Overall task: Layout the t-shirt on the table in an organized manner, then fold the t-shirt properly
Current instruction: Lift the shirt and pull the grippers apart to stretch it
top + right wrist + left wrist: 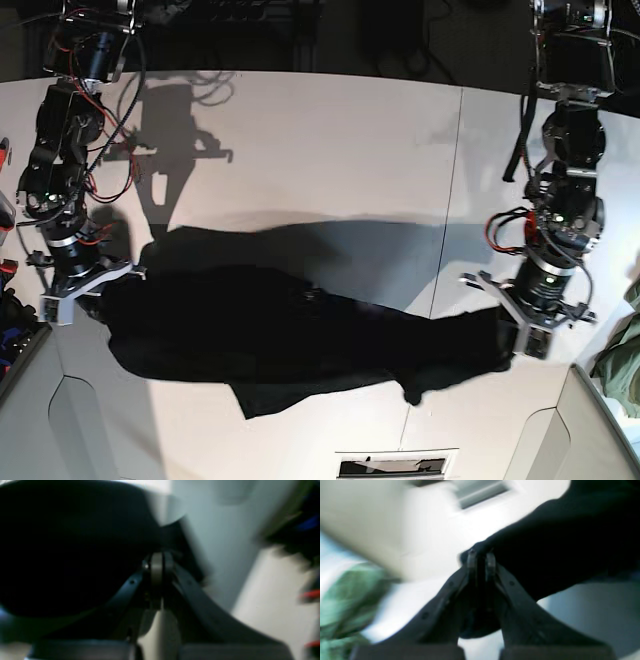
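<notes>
Black cloth is pinched in the left gripper (481, 561) and the right gripper (160, 566), each closed on one end of the t-shirt (300, 330), stretched above the white bench (330, 140). Layout step; next, spread it flat with even tension.

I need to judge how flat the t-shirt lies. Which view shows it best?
The base view: the whole t-shirt stretches between both arms above the table. Each blurred wrist view shows only a dark patch at its end effector.
</notes>
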